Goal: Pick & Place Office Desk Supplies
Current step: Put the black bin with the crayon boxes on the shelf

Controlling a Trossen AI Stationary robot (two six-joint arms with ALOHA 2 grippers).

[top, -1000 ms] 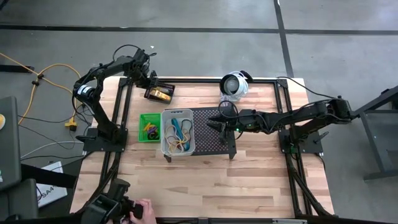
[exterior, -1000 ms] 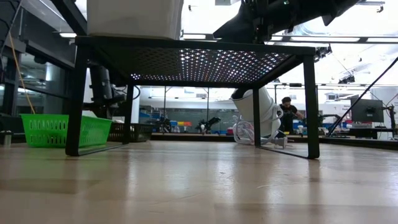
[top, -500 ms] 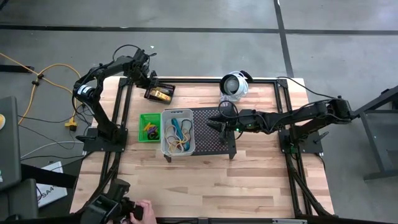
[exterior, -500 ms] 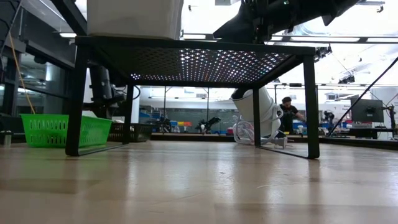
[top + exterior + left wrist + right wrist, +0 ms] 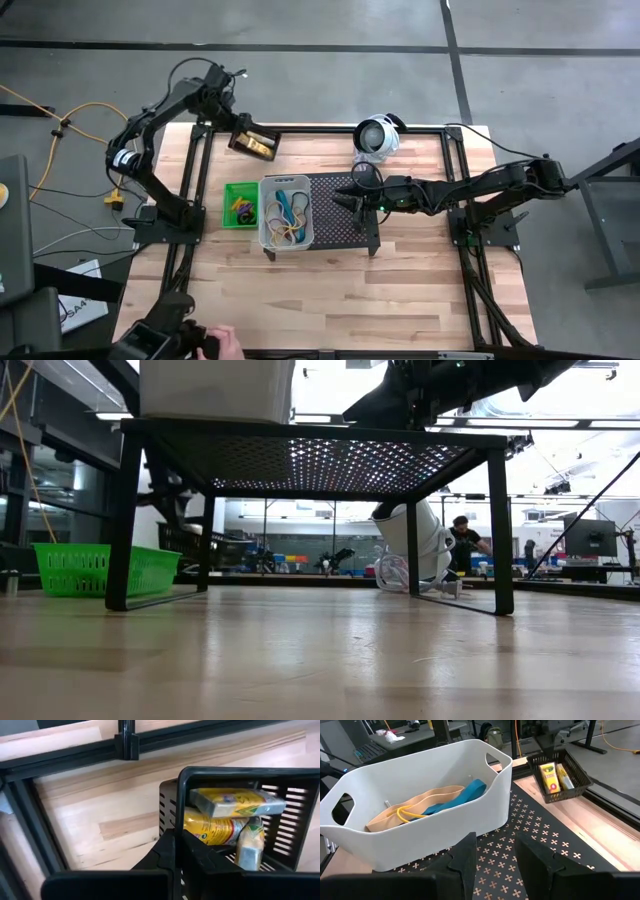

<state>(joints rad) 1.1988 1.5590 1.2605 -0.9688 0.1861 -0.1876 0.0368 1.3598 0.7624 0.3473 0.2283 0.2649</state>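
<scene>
My left gripper [image 5: 240, 135] is shut on the black bin [image 5: 255, 144], which holds small yellow tubes [image 5: 227, 815], over the table's far left part. The white bin [image 5: 287, 212] stands on the black perforated stand [image 5: 340, 215] and holds tan, blue and yellow bands [image 5: 435, 800]. The green bin [image 5: 240, 204], with coloured loops in it, rests on the table left of the stand. My right gripper [image 5: 345, 198] is open, just above the stand's top, right of the white bin [image 5: 420, 805]. My left gripper pinches the black bin's side wall [image 5: 179, 815] at the rim near a corner, one finger inside the bin and one outside. The fingers come from the table's far left side, slanting down. The bin is lifted clear of the table and tilted.
A round white-and-silver device [image 5: 377, 135] with a cable sits at the far edge, behind the stand. Black frame rails [image 5: 195, 180] run along the table's left and right sides. A person's hand [image 5: 225, 345] shows at the near edge. Bare wood [image 5: 330, 290] lies near the stand.
My left gripper has risen and moved toward the far edge, keeping its hold. The black bin has come up off the table and now hangs tilted. My right arm has kept still.
</scene>
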